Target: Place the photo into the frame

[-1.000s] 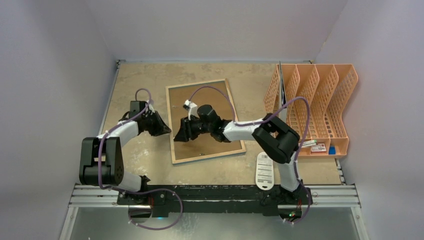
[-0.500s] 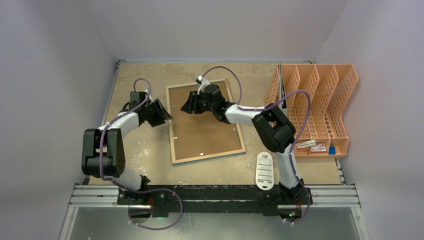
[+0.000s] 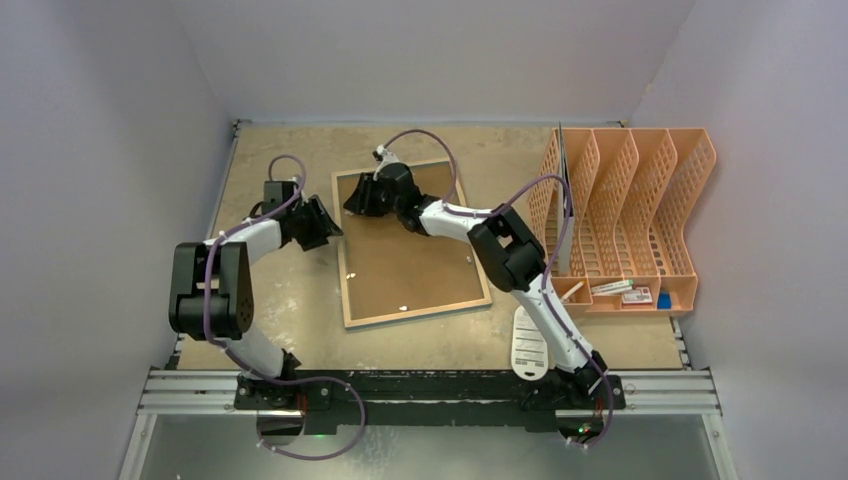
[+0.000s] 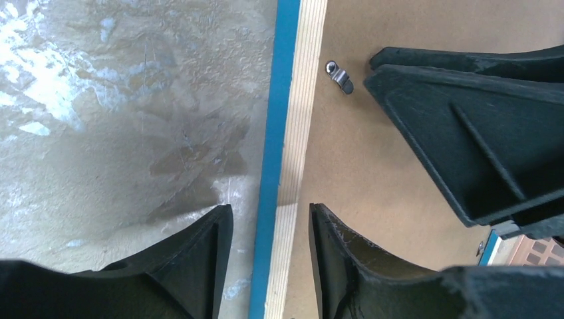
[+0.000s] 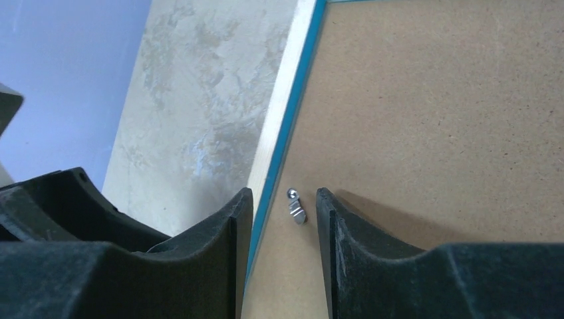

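- White flat oblong device (image 3: 528, 342) w/ dark print lies near the right arm's base on the mottled beige table (image 3: 280, 310). Its far end is tucked under an arm link and the print is too small to read.
- Large rectangular frame (image 3: 420, 311) w/ thin border, light wood on the upturned back and bright blue on the outer edge, lies face down mid-table, slightly skewed. Its front & glass are out of sight.
- Plain brown backing board (image 3: 410, 265) fills the frame's opening. The photo shows in no view; can't tell whether it sits under the board.
- Left gripper (image 4: 269, 266) is at the frame's left rail, jaws parted and straddling it, w/ one finger over the table and the other over the board. Bare table shows btwn the outer finger & the blue edge, so nothing is gripped.
- Right gripper (image 5: 284, 252) is farther along the same rail, near the far-left corner. Its jaws are apart, either side of a small silver metal turn clip (image 5: 296, 206) at the board's edge, not clamping it. Contact w/ the nearer finger is unclear.
- From above, both grippers' tips are hidden under their own black bodies.
- Pale specks along the board's edges in the top view are too small to identify.
- Far right: peach-orange perforated plastic file organiser (image 3: 660, 200). A thin dark sheet (image 3: 563, 190) stands edge-on in its leftmost slot; can't tell what it is.
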`<state>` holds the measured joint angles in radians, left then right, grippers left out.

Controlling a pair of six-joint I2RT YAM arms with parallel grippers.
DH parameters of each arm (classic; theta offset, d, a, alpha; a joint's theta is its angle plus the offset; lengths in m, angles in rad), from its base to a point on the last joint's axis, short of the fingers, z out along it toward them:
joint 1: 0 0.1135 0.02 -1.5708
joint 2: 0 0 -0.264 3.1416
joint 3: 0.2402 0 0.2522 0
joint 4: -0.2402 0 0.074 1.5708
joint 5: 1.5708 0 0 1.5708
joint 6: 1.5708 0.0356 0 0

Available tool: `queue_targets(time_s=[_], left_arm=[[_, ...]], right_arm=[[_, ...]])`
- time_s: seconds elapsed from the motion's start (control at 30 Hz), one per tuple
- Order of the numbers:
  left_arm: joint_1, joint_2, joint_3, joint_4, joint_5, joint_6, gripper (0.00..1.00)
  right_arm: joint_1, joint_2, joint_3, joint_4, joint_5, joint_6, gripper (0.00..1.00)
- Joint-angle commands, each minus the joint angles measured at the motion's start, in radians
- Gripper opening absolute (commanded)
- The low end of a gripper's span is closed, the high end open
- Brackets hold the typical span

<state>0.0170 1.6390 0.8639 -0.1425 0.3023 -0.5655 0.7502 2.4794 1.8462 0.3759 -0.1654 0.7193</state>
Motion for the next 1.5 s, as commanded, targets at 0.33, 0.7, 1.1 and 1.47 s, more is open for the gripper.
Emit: queue_targets(time_s=[0.33,0.7,1.1,1.47], left_arm=[[-0.004,0.05,0.021,0.045,0.007,-0.014,0.33],[-0.005,0.064,0.022,0.04,-0.003,-0.014,0.27],[-0.005,0.077,0.027,0.032,0.003,-0.007,0.27],[-0.006,0.085,0.022,0.036,0.0,-0.004,0.27]], right_arm=[[0.04,0.068,0.127,-0.069,-0.007,0.018,0.38],[0.044,0.029,0.094,-0.088,0.03,0.019,0.38],[0.044,-0.074,-0.024,0.033,0.087,0.001,0.44],[0.044,0.021,0.065,-0.051,0.023,0.011,0.41]])
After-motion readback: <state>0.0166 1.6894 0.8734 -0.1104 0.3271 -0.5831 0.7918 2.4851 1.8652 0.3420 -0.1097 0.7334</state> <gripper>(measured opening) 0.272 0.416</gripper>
